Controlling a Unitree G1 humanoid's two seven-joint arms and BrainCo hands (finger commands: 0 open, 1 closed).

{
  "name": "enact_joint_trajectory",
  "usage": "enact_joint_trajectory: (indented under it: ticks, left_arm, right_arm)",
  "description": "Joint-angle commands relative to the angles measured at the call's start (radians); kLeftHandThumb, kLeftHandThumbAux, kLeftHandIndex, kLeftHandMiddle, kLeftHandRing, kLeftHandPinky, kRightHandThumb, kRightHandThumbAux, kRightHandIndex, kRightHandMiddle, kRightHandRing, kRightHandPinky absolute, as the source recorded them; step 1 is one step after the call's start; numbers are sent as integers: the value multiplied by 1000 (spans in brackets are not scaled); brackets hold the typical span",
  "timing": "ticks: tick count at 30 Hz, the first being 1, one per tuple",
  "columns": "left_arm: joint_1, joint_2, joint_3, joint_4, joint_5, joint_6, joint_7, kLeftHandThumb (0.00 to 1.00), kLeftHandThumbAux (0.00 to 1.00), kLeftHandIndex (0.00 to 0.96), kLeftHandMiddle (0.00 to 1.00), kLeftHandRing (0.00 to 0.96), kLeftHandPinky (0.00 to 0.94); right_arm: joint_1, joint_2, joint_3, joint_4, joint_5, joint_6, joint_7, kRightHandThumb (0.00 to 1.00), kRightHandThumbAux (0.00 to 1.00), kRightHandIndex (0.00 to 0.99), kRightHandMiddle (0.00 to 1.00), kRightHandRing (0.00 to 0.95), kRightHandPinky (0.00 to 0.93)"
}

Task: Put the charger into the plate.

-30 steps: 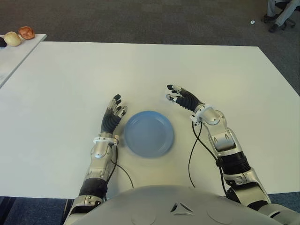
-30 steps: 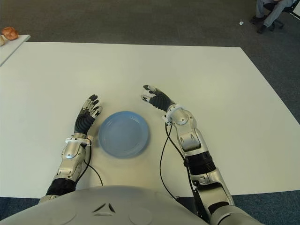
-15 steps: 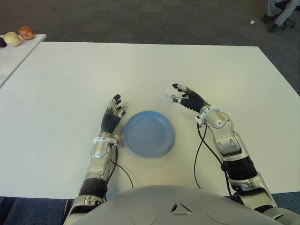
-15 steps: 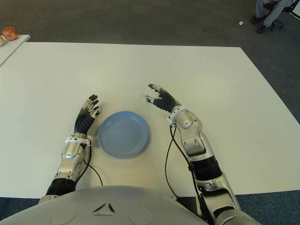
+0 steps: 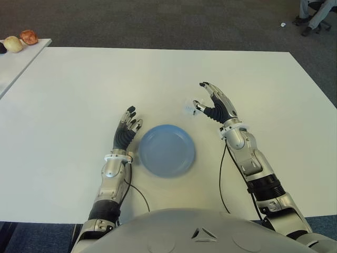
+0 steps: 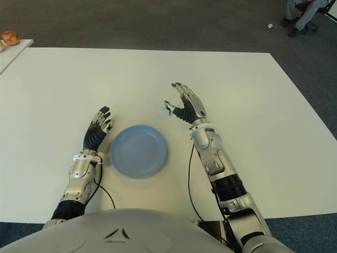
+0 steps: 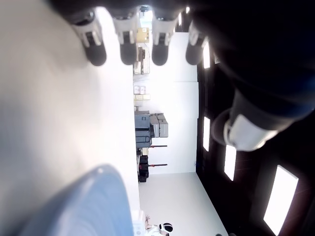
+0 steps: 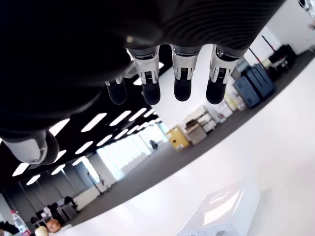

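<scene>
Charger (image 5: pixel 189 108) sits on the table (image 5: pixel 68 100), small white block, just far-right of the plate (image 5: pixel 167 150) and not in it. Right hand (image 5: pixel 216 105) is raised w/ fingers spread, holding nothing; charger lies just left of its thumb, very close, can't tell if thumb tip touches it. Right wrist view confirms: four fingertips (image 8: pixel 182 91) extended and apart, charger (image 8: pixel 224 211) on the white surface below the hand, clear of the fingers. Left hand (image 5: pixel 128 126) shows just left of the plate's left rim, fingers straight and together-ish, relaxed, empty; left wrist view shows fingertips (image 7: pixel 127 54) over bare table w/ the blue plate edge (image 7: pixel 93 196) near the hand. Plate is blue, round, nothing in it, centred near the robot betw. the two hands. Cables run from both forearms toward the near table edge. Far left: a second table (image 5: pixel 16 63) w/ a few small roundish items (image 5: pixel 21 39) on it. Far right on the carpet: a person's legs (image 5: pixel 313 16) by a chair.
</scene>
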Motion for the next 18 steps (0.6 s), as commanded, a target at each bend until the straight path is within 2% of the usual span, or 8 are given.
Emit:
enact_joint_trajectory:
  ticks: [1,13,18]
  left_arm:
    - [50,-2,-3,78,0,68,-10,0,567,0,12,0,16]
    - [47,-8,-5,83,6,68,-1,0,570,0,12,1,13]
    - [46,-9,-6,84,6,69,-3,0,567,0,12,1,13]
  right_arm:
    - [-60,5,16,78,-33,-44,-28,226,309,0,0,0,0]
    - [-188,-18,59,239,-89,-108,-12,300,169,0,0,0,0]
    - [-263,-2,98,363,-108,-137,-12,308,147,0,0,0,0]
